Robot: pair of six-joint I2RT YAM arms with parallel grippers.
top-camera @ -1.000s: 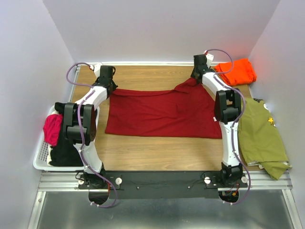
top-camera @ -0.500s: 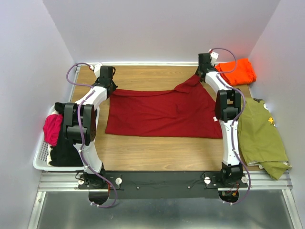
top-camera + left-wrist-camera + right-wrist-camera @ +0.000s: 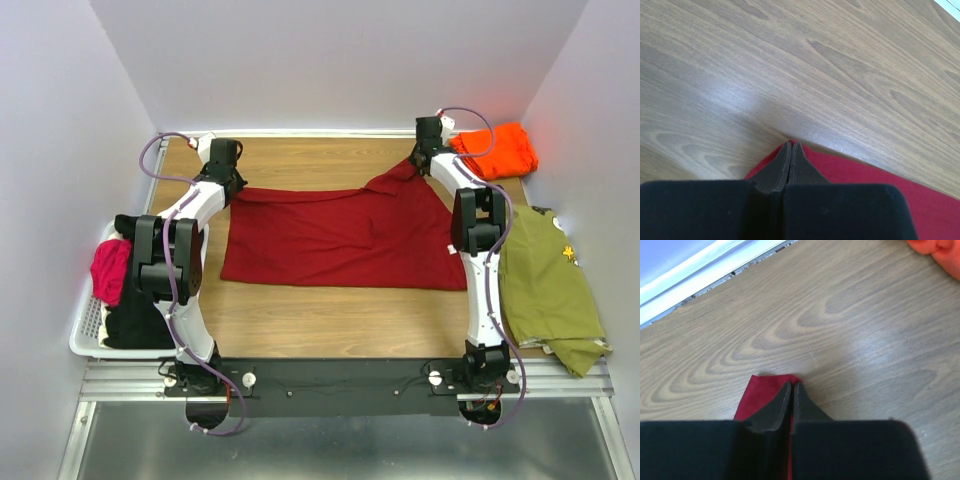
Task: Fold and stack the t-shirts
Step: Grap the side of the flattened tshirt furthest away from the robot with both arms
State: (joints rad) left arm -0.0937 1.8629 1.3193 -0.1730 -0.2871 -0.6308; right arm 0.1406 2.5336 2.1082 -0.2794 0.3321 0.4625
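My left gripper (image 3: 791,146) is closed tight, its two dark fingers pressed flat together with no gap showing. The tips sit right on the far left corner of the dark red t-shirt (image 3: 340,240). On the wrist view red cloth shows on both sides of the fingers, so I read that corner as pinched. Ahead of these tips there is only the bare wooden table (image 3: 800,65).

My right gripper (image 3: 791,385) has its fingers drawn almost together, with just a thin slit between them. A small squared corner of the red cloth lies at and just beyond the tips, caught in the grip. From above, that far right part of the shirt is pulled into a peak that runs up to this gripper, while the rest of the shirt lies flat.

The shirt spreads back from both grippers toward the arm bases and fills the stretch of table between the two arms. Its near edge is roughly straight.

Ahead of the right gripper and off to its right lies the orange t-shirt (image 3: 495,148), bunched in the far corner and apart from the red one. Behind it on the same side, an olive shirt (image 3: 545,280) hangs over the table edge beside the right arm. A white basket (image 3: 85,335) sits well behind the left gripper, on its outer side, holding pink and black cloth.
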